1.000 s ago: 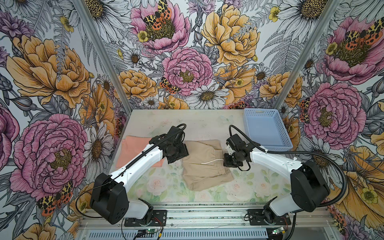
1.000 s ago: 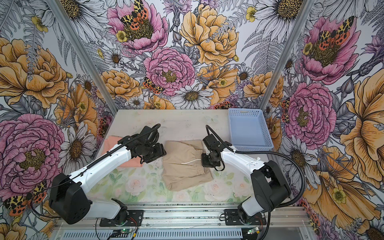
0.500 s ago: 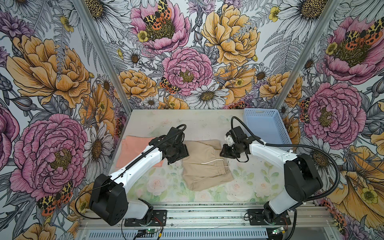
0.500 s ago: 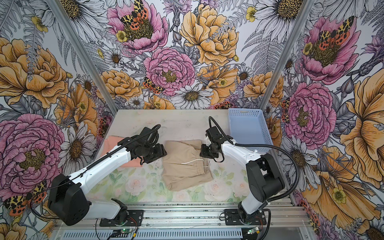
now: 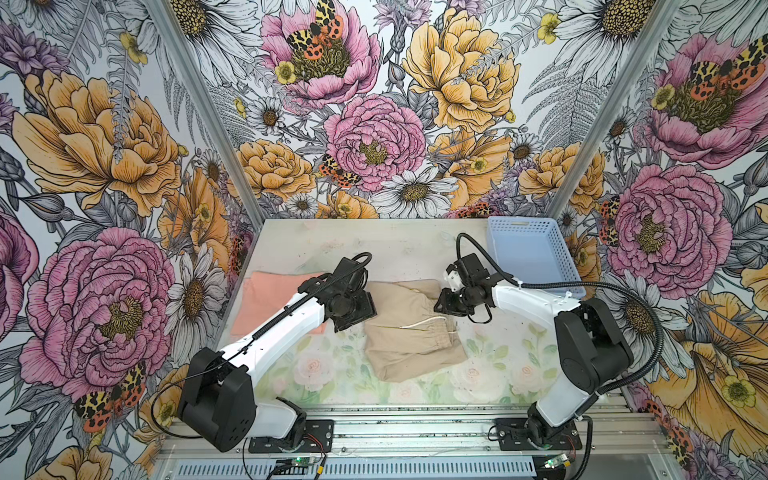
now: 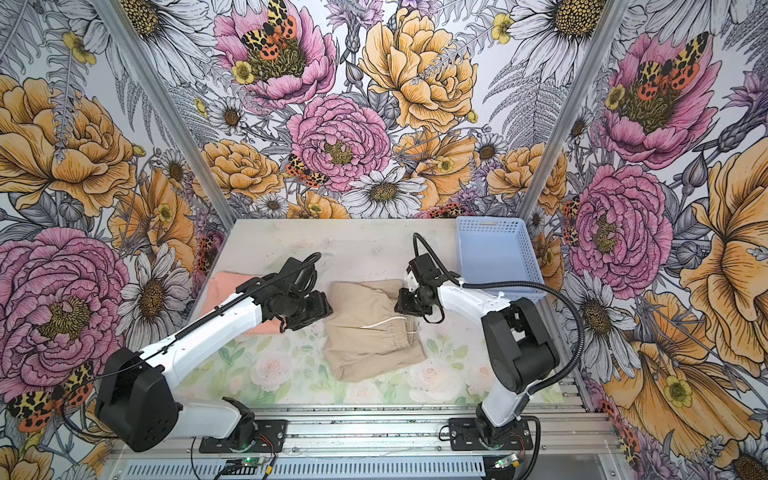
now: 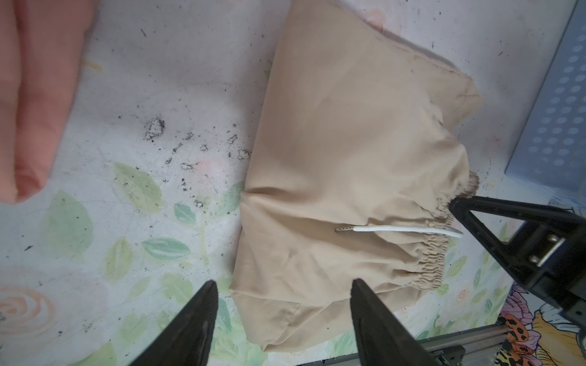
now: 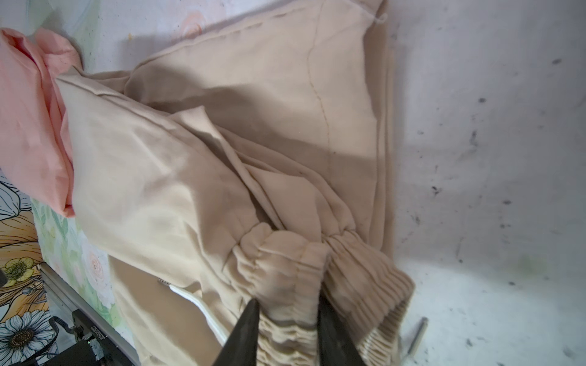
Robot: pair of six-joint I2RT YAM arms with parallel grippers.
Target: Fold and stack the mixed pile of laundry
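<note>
The beige shorts (image 5: 409, 332) (image 6: 370, 336) lie folded at mid-table, with the white drawstring (image 7: 396, 229) across them. My right gripper (image 8: 287, 301) is shut on a bunched piece of the elastic waistband at their far right corner. It shows there in both top views (image 5: 446, 303) (image 6: 405, 305). Open and holding nothing, my left gripper (image 7: 283, 282) hangs over the shorts' left edge (image 5: 353, 313). The peach-pink T-shirt (image 5: 270, 291) (image 6: 222, 289) lies folded flat at the left, partly under the left arm.
A light blue perforated basket (image 5: 523, 222) (image 6: 490, 222) stands at the back right corner, close behind the right arm. The table (image 5: 374, 245) is bare along the back. A metal rail (image 5: 415, 424) runs along its front edge.
My right gripper has moved toward the back of the table at the shorts' waistband, and the cloth there has bunched up. The left arm has stayed put.
</note>
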